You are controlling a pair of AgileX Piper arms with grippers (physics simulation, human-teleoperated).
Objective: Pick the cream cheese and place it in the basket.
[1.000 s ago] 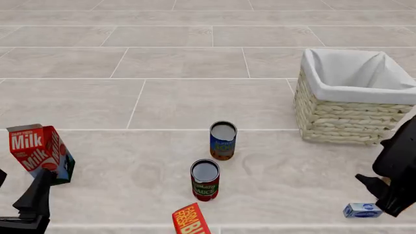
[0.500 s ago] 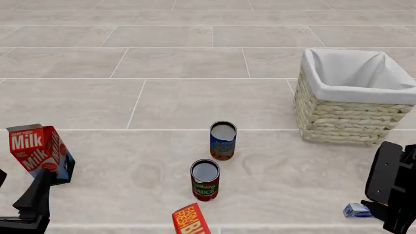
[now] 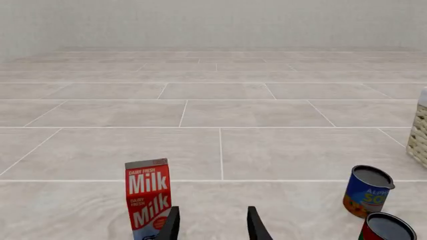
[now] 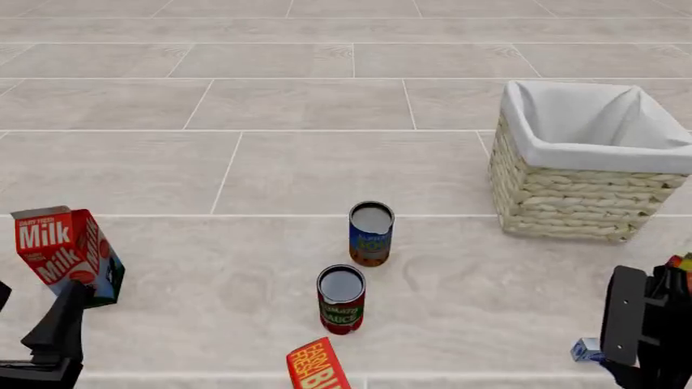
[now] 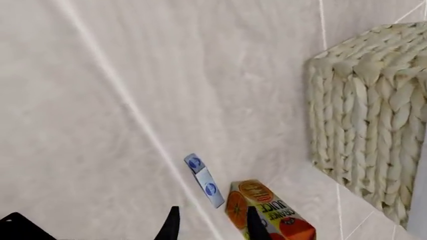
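The approach step is judged in hand: the right gripper (image 5: 209,222), jaws spread and empty, is poised above the cream cheese (image 5: 203,179), so a descent is called for.

The basket (image 4: 584,203) is rough woven wicker with a smooth white cloth lining. Left of it, two cans (image 4: 371,233) look like glossy metal, and the milk carton (image 4: 65,253) printed card, on matt stone-look tiles (image 4: 303,170).

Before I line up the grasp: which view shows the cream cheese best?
The right wrist view: the whole cream cheese lies unobstructed beyond the open right gripper. The front view shows only a corner behind that arm. The left wrist view misses it.
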